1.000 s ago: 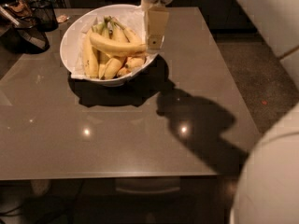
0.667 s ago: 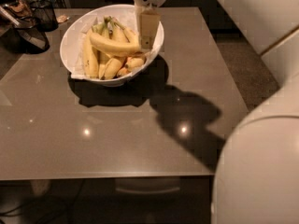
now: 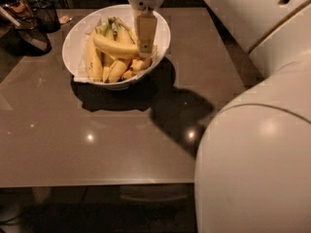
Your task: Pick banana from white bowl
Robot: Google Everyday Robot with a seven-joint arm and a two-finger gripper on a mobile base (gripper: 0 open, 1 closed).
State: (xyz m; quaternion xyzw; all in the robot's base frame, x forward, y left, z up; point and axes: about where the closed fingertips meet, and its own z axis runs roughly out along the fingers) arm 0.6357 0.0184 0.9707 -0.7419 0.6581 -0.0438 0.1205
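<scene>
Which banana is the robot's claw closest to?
The long banana lying crosswise atop the pile in the white bowl. The gripper hangs at its right end; the others lie underneath.

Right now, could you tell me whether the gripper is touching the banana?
Cannot tell. In the camera view the gripper, over the white bowl, overlaps the right end of the banana, hiding any contact or gap.

Light is dim and warm, falling from overhead: small bright glints dot the glossy table (one sits at the edge of the arm's broad shadow). The white bowl casts a dark shadow toward the camera. The gripper, hanging over the bowl's right side, shows pale. The far background sinks almost to black.
</scene>
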